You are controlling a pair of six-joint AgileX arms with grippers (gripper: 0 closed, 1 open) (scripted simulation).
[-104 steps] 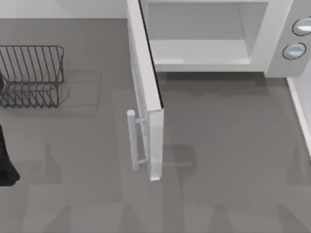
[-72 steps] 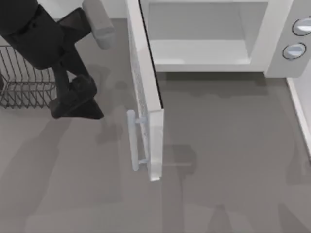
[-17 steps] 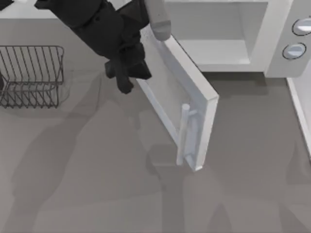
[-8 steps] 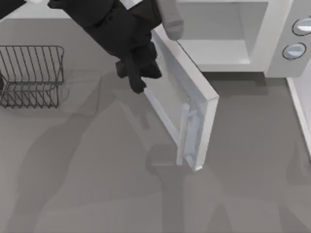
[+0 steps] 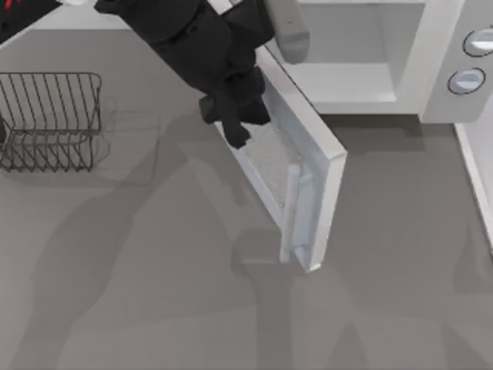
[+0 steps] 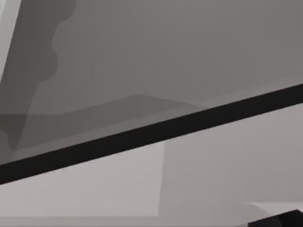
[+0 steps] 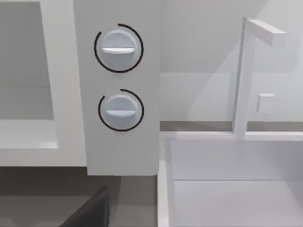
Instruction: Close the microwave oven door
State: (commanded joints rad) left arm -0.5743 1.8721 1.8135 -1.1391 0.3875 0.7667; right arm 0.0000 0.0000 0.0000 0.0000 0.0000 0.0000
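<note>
The white microwave oven (image 5: 431, 31) stands at the back right, with its pale cavity (image 5: 347, 62) exposed and two round knobs (image 5: 467, 80) on the side panel. The door (image 5: 308, 154) is ajar at a slant, its free edge pointing to the front. The speckled window (image 5: 266, 158) and the bar handle (image 5: 293, 212) face left. My left arm reaches in from the back left. My left gripper (image 5: 236, 129) rests against the door's outer face at the window, a short way from the handle. The left wrist view has a dark strip (image 6: 151, 135) across pale grey surfaces.
A dark wire rack (image 5: 50, 119) sits on the grey table (image 5: 139, 293) at the left. In the right wrist view the knob panel (image 7: 118, 78) faces the camera, a white basin (image 7: 227, 179) with a tall spout stands beside it, and a dark part of my right gripper (image 7: 90, 213) shows low down.
The door swung earlier from straight out to a slant. Over the last second my left gripper has slid along the door's face toward the handle, while the door's angle has stayed the same.
</note>
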